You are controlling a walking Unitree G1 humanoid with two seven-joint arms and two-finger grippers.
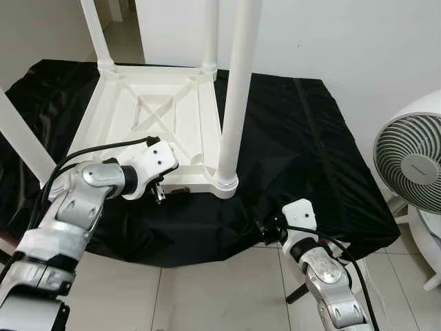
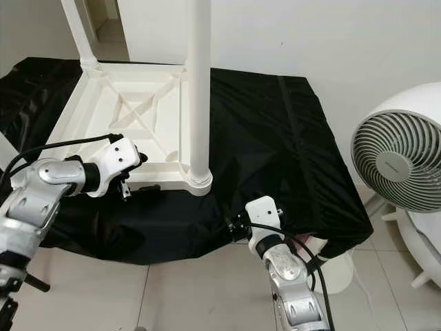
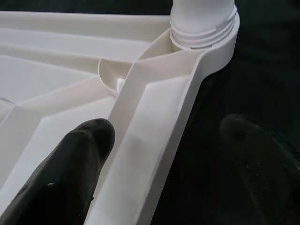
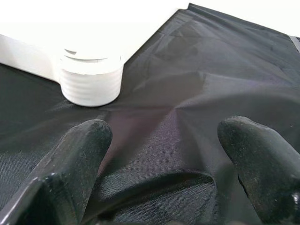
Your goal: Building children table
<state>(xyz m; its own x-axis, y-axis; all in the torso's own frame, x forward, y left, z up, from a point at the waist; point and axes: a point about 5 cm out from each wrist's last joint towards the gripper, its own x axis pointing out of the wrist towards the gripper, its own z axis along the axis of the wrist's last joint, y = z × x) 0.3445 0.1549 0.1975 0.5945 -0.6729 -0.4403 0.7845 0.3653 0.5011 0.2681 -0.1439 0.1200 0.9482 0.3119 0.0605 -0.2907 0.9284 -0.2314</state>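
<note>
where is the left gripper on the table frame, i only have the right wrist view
Observer: The left gripper is at the near edge of the upturned white table, fingers open astride its rim.
Operator: how many legs are in
Observer: The head views show four legs; the near right leg stands in its corner socket.
Operator: anything beside the work area
Observer: A white fan stands on the robot's right, off the black cloth.
Operator: right gripper touching anything
Observer: The right gripper hovers open at the cloth's near edge.
</note>
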